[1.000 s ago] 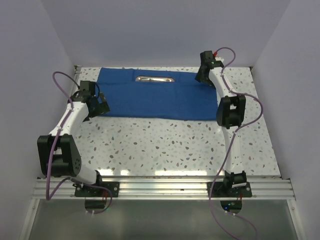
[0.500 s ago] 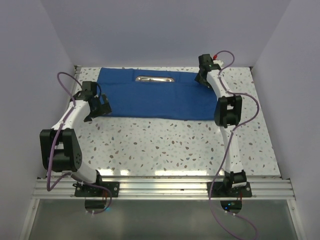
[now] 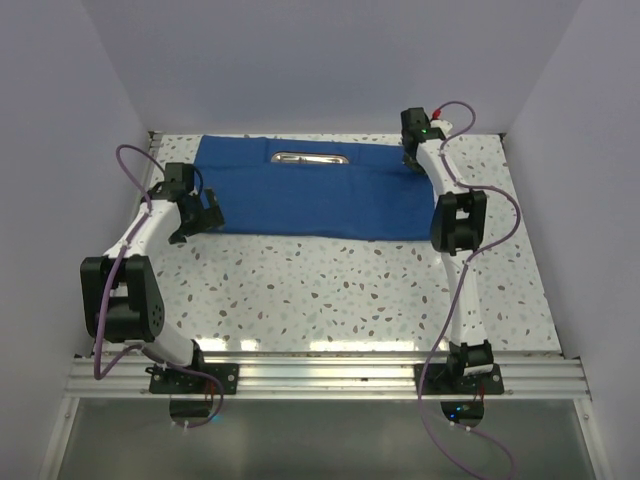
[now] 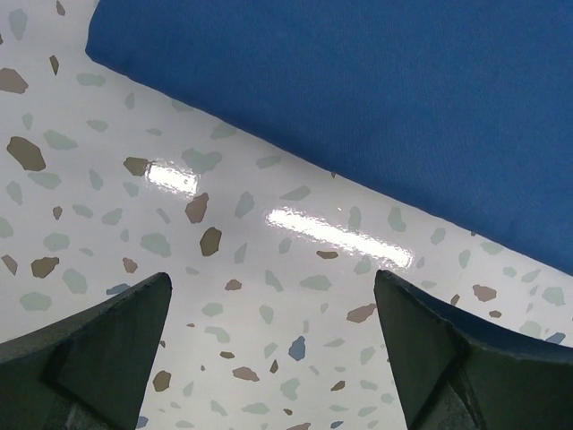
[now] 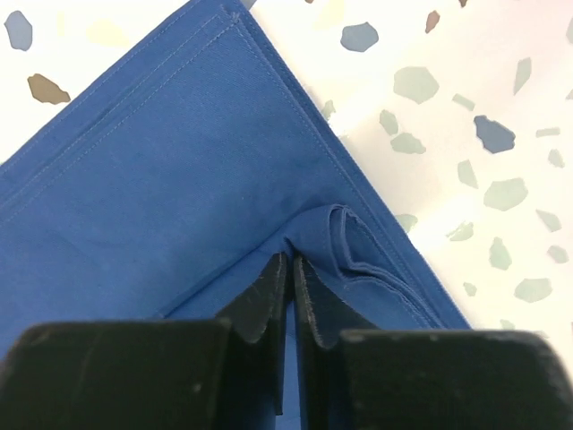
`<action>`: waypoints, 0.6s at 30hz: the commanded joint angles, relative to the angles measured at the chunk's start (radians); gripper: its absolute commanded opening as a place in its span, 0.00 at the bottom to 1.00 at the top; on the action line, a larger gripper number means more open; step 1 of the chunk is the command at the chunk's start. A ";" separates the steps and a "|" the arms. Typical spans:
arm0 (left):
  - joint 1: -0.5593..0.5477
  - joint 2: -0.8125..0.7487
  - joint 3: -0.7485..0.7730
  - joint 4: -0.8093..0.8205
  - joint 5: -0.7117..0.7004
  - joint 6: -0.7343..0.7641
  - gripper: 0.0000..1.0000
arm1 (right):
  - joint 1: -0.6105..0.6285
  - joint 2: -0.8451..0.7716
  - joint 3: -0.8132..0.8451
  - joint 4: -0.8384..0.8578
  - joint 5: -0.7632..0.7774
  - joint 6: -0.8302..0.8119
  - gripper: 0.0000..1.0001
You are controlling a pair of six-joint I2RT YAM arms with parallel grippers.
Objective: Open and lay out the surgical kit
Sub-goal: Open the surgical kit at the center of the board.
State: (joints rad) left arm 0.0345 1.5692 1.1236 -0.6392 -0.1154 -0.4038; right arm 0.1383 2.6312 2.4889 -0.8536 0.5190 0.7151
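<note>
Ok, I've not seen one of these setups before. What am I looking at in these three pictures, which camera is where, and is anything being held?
These are two robot arms bolted at the near edge of a speckled table. The wide picture comes from a fixed camera above and behind them. The other two come from a camera on each wrist, looking past that arm's own fingers. On the table lies a blue cloth, still folded, with a small shiny steel tray near its far edge. No other instruments show. The left gripper is open and empty, above bare table just off the cloth's near left corner. The right gripper is at the cloth's far right corner, jaws closed on a small bunched fold of fabric.
</note>
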 commanded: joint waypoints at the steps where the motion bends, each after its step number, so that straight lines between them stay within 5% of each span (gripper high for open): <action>1: 0.004 -0.020 0.016 0.036 0.022 0.014 1.00 | -0.019 0.004 0.019 -0.010 0.006 0.020 0.05; 12: 0.002 -0.092 0.022 0.033 0.059 -0.001 1.00 | -0.019 -0.212 -0.116 0.036 -0.089 -0.028 0.00; 18: 0.002 -0.155 0.028 0.042 0.077 -0.024 1.00 | -0.008 -0.500 -0.428 0.128 -0.180 -0.046 0.00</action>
State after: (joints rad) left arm 0.0345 1.4715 1.1236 -0.6365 -0.0631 -0.4099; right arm 0.1249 2.3478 2.1571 -0.7837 0.3923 0.6910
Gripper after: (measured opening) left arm 0.994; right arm 0.014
